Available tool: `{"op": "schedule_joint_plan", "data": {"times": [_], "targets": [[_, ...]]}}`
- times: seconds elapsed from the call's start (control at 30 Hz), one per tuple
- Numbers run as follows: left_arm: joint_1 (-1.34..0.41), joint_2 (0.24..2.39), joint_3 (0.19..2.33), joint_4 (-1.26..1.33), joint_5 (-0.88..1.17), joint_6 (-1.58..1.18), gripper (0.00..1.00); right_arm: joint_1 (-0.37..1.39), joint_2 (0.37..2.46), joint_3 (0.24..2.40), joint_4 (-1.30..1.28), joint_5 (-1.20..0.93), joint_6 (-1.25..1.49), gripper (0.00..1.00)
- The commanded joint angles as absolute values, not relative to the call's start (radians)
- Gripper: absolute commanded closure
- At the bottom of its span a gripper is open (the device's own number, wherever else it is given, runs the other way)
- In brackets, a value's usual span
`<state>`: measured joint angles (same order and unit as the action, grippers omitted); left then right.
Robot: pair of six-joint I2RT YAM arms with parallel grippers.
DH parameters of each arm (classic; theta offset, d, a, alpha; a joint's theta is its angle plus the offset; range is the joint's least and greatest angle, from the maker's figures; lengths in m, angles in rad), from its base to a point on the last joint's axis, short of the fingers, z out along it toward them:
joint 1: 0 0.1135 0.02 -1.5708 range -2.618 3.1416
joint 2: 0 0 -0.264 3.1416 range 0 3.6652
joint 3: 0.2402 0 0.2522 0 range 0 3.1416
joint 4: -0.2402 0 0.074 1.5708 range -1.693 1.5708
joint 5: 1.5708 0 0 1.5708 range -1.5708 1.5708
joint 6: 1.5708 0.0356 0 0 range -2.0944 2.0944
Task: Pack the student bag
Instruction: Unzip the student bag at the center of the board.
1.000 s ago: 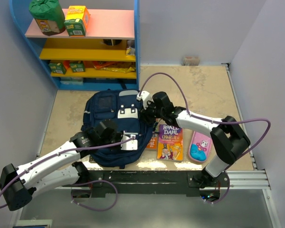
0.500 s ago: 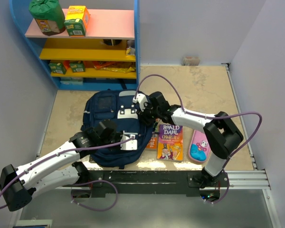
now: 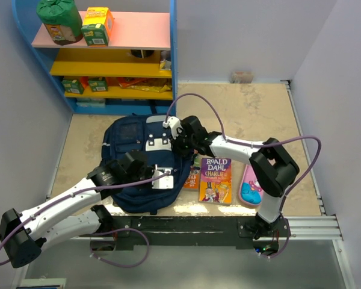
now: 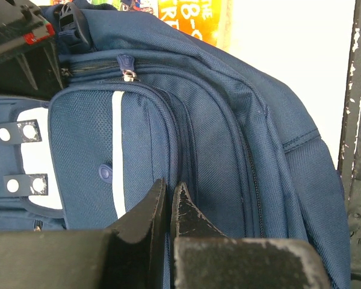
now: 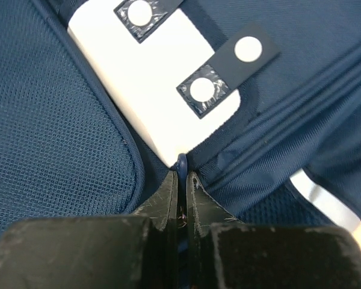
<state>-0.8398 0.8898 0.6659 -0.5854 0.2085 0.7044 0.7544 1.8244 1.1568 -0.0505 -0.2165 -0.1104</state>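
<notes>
The student bag point(image 3: 129, 135) lies on the counter point(image 3: 259, 108), before the shelf point(image 3: 108, 63). A book point(image 3: 215, 180) lies near its right side, and the pencil case point(image 3: 253, 188) lies right of the book.

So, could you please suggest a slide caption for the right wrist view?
Right gripper shut, fingers pinching a small blue loop beside the white patch on the navy student bag.

The left hand point(image 4: 170, 191) has its two dark fingers pressed almost together against the large navy-blue fabric backpack point(image 4: 228, 156), just right of its thin white stripe point(image 4: 116, 150). A small silver zipper pull point(image 4: 128, 73) sits above.
</notes>
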Motion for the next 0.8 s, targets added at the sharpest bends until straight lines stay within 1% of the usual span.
{"op": "schedule_joint_plan", "data": {"times": [0.0,0.23,0.33,0.53,0.67,0.77], "targets": [[-0.841,0.876,0.712,-0.552,0.222,0.71,1.0,0.749,1.726,1.089,0.036,-0.144,-0.041,1.0],[-0.834,0.877,0.689,-0.494,0.216,0.632,1.0,0.723,1.556,0.927,0.147,-0.092,0.072,1.0],[-0.835,0.894,0.704,-0.468,0.258,0.578,1.0,0.709,1.523,0.855,0.199,-0.097,0.116,1.0],[-0.834,0.95,0.709,-0.427,0.169,0.512,1.0,0.701,1.427,0.755,0.27,-0.097,0.192,1.0],[-0.834,0.956,0.689,-0.387,0.173,0.456,1.0,0.699,1.365,0.691,0.31,-0.106,0.238,1.0],[-0.834,0.953,0.684,-0.356,0.164,0.425,1.0,0.698,1.293,0.603,0.403,-0.095,0.313,1.0]]}}
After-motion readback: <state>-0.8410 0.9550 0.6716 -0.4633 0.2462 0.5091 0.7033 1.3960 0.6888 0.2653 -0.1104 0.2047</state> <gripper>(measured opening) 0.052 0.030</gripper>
